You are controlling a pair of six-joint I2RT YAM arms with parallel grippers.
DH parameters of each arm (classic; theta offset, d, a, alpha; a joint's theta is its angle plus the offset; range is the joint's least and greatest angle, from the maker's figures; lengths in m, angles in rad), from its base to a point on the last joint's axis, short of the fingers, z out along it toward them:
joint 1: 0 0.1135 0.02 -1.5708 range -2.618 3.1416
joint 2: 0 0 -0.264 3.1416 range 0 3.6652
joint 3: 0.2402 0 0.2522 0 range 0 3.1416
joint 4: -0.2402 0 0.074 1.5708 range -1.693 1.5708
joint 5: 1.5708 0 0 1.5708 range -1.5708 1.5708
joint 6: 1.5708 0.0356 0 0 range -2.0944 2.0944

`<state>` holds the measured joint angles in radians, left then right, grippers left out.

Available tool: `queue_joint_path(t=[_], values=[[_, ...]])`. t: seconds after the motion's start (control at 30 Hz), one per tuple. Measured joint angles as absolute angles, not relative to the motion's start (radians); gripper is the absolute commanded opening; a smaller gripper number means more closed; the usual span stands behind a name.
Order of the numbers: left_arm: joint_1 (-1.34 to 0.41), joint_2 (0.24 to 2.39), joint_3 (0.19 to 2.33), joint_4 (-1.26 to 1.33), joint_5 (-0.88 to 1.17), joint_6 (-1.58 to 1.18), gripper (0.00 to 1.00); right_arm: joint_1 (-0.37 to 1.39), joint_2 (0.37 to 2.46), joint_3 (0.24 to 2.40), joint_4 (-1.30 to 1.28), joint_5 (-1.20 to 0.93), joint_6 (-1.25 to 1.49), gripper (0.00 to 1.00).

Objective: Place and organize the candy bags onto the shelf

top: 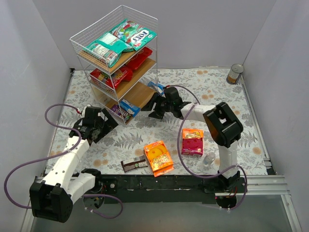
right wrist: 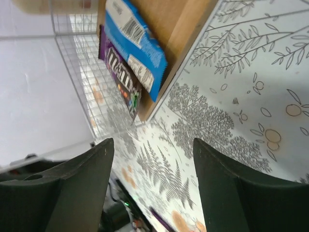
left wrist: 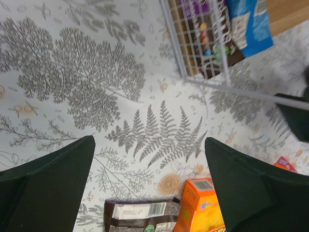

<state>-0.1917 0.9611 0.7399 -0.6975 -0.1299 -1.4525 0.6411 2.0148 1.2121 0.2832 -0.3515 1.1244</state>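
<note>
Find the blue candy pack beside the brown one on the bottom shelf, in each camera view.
Top external: blue pack just left of centre.
Left wrist: top right.
Right wrist: upper centre-left.
Shared landmark: brown pack beside it.

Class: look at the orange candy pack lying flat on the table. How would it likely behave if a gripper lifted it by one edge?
The orange pack is thick and box-shaped, so it would probably stay stiff rather than sag. Its glossy surface looks slippery, so it may slide in a pinch. Being box-shaped, it is unlikely to roll.
</note>
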Motion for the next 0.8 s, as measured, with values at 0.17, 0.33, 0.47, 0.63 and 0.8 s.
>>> queue_joint_path(t=[0.17, 0.33, 0.47, 0.63, 0.8], values=[[-0.192, 0.997, 0.699, -0.7, -0.036, -1.454, 0.98, 0.651, 1.938, 1.304, 0.068, -0.319, 0.821, 0.73], [-0.192, 1.016, 0.674, -0.672, 0.044, -1.469, 0.98, 0.749, 1.801, 1.303, -0.065, -0.266, 0.495, 0.73], [-0.192, 1.058, 0.659, -0.677, 0.067, -1.515, 0.98, 0.9, 1.691, 1.235, -0.086, -0.275, 0.293, 0.73], [-0.192, 1.087, 0.659, -0.683, 0.063, -1.57, 0.98, 1.088, 1.671, 1.149, -0.129, -0.274, 0.111, 0.73], [-0.192, 1.115, 0.676, -0.714, 0.044, -1.617, 0.98, 1.214, 1.694, 1.103, -0.203, -0.245, -0.026, 0.73]])
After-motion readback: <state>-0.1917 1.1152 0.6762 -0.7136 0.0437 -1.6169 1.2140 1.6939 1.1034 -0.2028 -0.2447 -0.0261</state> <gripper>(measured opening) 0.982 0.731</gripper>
